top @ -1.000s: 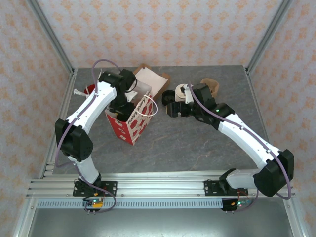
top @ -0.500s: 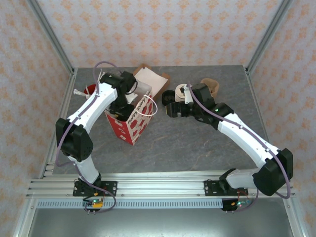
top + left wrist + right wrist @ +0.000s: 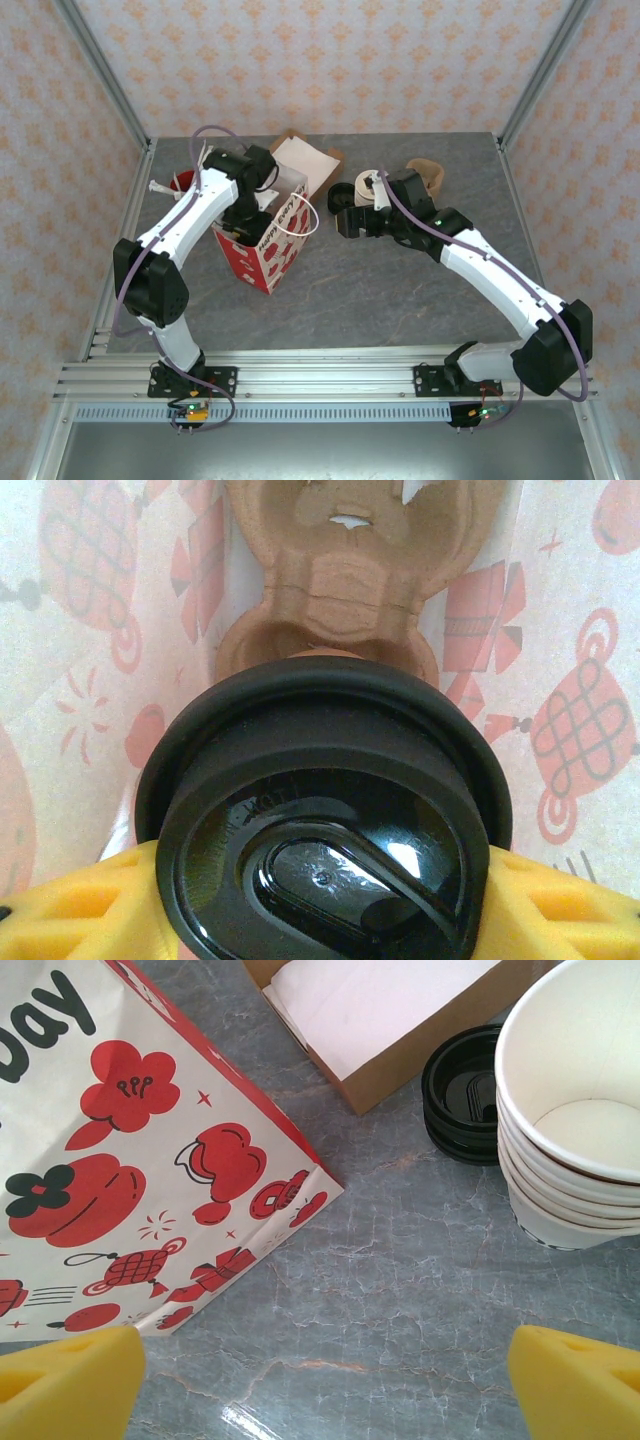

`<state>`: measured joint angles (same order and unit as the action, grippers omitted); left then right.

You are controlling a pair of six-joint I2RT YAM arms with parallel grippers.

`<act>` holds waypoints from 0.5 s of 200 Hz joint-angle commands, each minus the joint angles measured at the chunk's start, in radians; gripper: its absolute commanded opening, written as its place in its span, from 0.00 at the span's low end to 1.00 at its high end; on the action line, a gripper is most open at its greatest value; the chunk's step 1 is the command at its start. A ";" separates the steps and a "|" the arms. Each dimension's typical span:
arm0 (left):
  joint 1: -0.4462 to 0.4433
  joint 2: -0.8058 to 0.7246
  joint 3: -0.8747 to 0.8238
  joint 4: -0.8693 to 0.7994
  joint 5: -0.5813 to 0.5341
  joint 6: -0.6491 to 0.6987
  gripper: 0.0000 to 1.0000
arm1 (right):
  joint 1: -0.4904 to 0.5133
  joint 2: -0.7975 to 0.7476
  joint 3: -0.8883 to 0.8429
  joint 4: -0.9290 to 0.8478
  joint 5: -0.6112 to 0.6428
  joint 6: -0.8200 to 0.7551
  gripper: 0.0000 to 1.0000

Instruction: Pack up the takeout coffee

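Observation:
The takeout coffee, seen from above by its round black lid, sits between the yellow fingers of my left gripper, which is shut on it. It hangs inside the red-and-white paper bag, above a brown pulp cup carrier at the bag's bottom. The cup body is hidden under the lid. In the top view my left gripper reaches into the bag's mouth. My right gripper stands open over bare table, right of the bag.
A stack of lidless white cups and a stack of black lids stand near the right gripper. An open cardboard box is behind the bag. Another brown carrier lies back right.
The left arm has stayed still at the bag's mouth. The right arm has stayed still.

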<state>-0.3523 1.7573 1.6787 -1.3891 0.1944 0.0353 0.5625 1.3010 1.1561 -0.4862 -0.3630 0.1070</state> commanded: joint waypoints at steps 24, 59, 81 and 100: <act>0.009 0.001 -0.003 -0.004 -0.030 0.011 0.46 | 0.004 0.000 0.025 -0.014 0.016 -0.006 0.94; 0.009 0.003 -0.004 -0.002 -0.028 0.011 0.46 | 0.005 0.000 0.025 -0.014 0.013 -0.006 0.94; 0.009 0.005 -0.001 -0.004 -0.029 0.011 0.46 | 0.005 0.000 0.024 -0.014 0.013 -0.005 0.94; 0.009 0.005 -0.001 -0.003 -0.028 0.011 0.46 | 0.004 0.000 0.027 -0.014 0.012 -0.005 0.94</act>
<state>-0.3523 1.7573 1.6787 -1.3891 0.1944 0.0353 0.5625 1.3010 1.1561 -0.4862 -0.3634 0.1070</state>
